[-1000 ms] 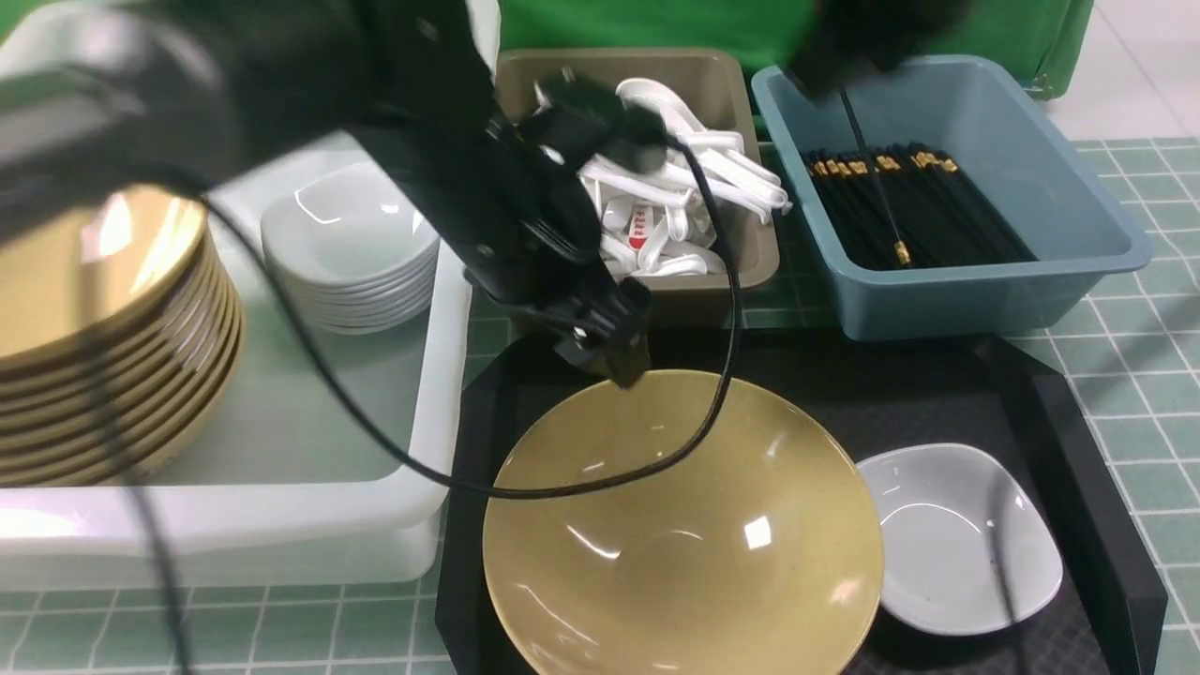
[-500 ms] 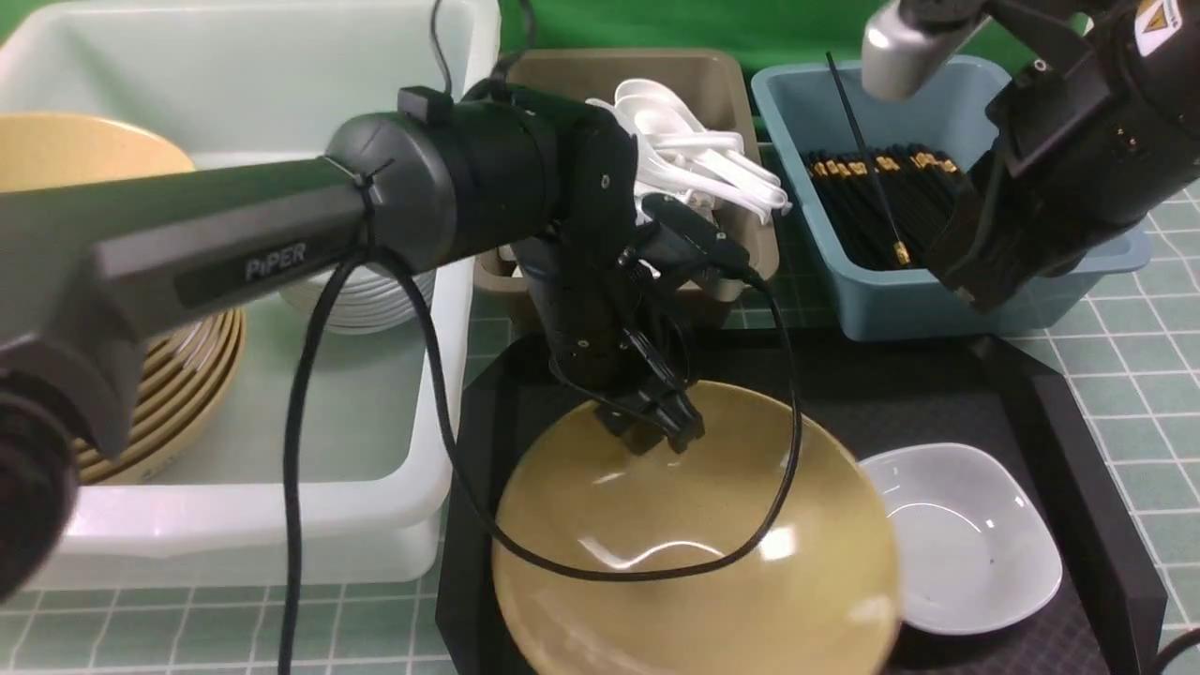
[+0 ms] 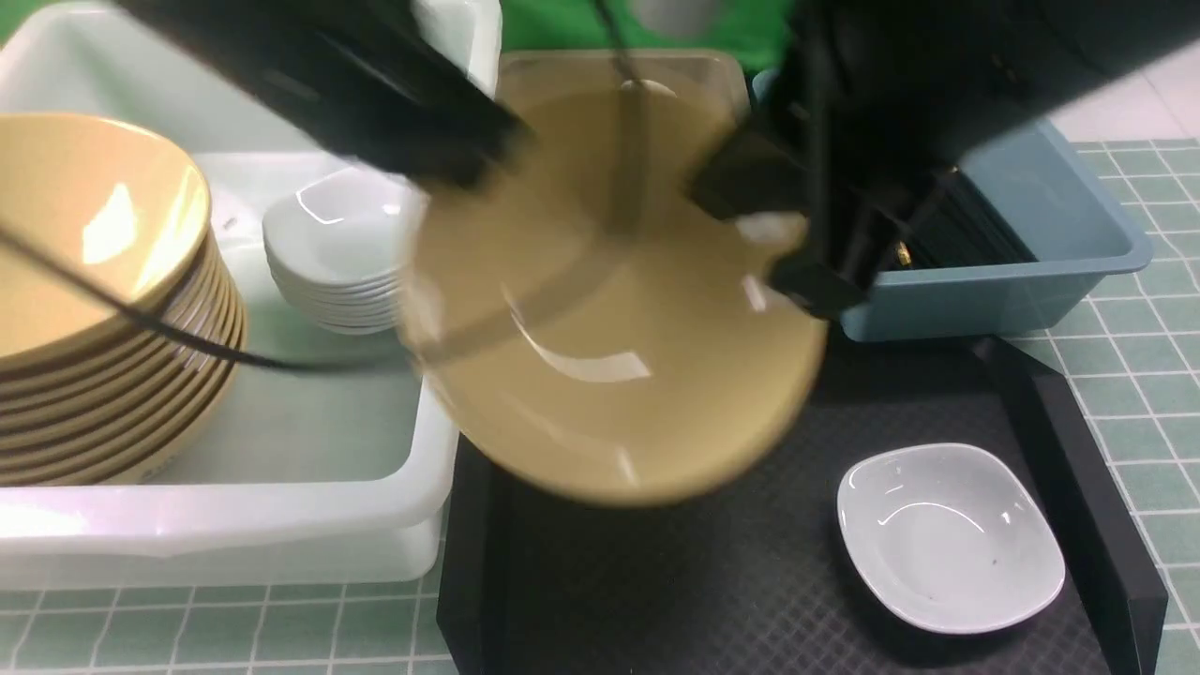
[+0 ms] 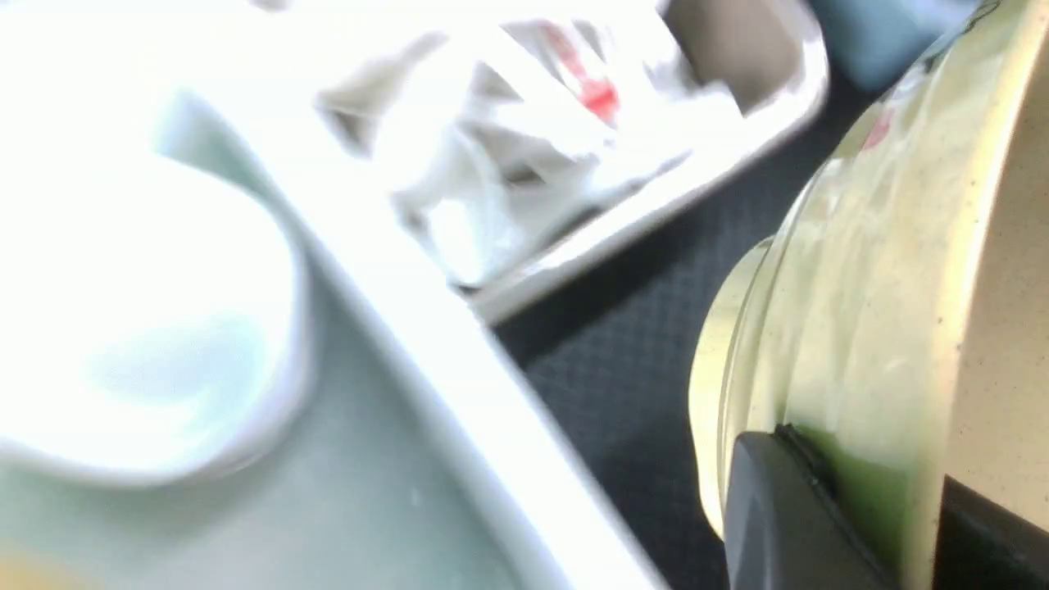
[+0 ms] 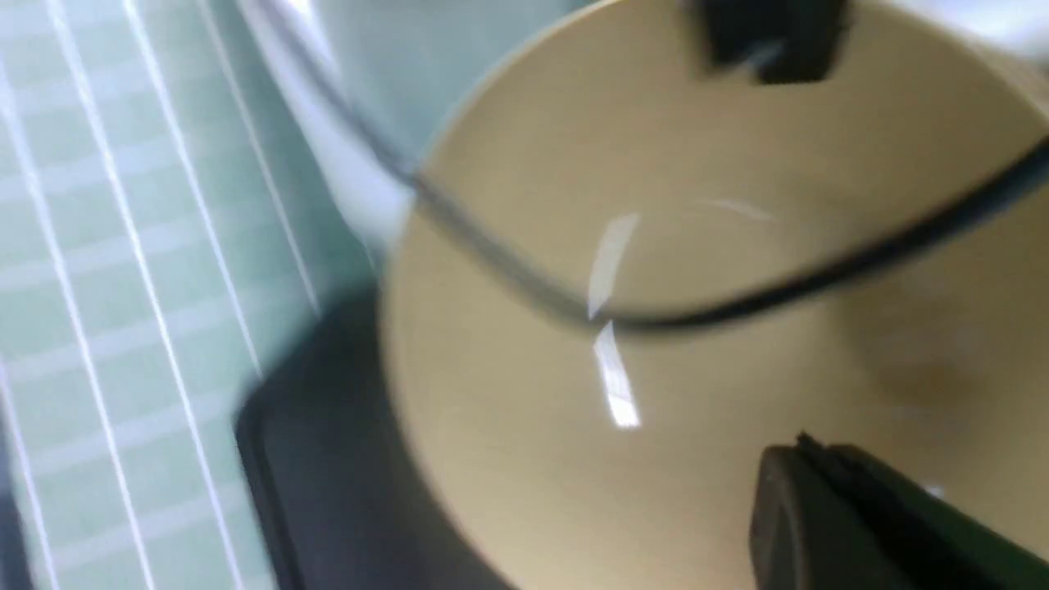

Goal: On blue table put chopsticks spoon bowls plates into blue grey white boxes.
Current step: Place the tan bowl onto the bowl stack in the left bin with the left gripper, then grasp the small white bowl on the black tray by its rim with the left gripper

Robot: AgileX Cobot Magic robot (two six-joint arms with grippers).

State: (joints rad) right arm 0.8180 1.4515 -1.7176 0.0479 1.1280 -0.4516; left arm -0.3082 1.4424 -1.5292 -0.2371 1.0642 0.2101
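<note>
A large tan bowl (image 3: pixel 609 356) hangs tilted and blurred above the black tray (image 3: pixel 656 581), overlapping the corner of the white box (image 3: pixel 234 525). My left gripper (image 4: pixel 901 508) is shut on the tan bowl's rim (image 4: pixel 885 287), one finger outside the wall and one inside. My right gripper (image 3: pixel 811 286) is shut and holds nothing. It hovers over the bowl's inside (image 5: pixel 697 246), at its right edge. A small white dish (image 3: pixel 952 534) lies on the tray at the right. Black chopsticks (image 3: pixel 984 234) lie in the blue box (image 3: pixel 1078 216). White spoons (image 4: pixel 524 139) fill the grey box (image 3: pixel 712 66).
Inside the white box stand a stack of tan plates (image 3: pixel 94 281) and a stack of small white bowls (image 3: pixel 328 244). The right arm covers much of the blue box. A black cable crosses in front of the plates. Green tiled table surface surrounds the tray.
My left gripper closed on the tan bowl's rim and lifted it off the tray, up and toward the white box. My right arm swung left over the bowl.
</note>
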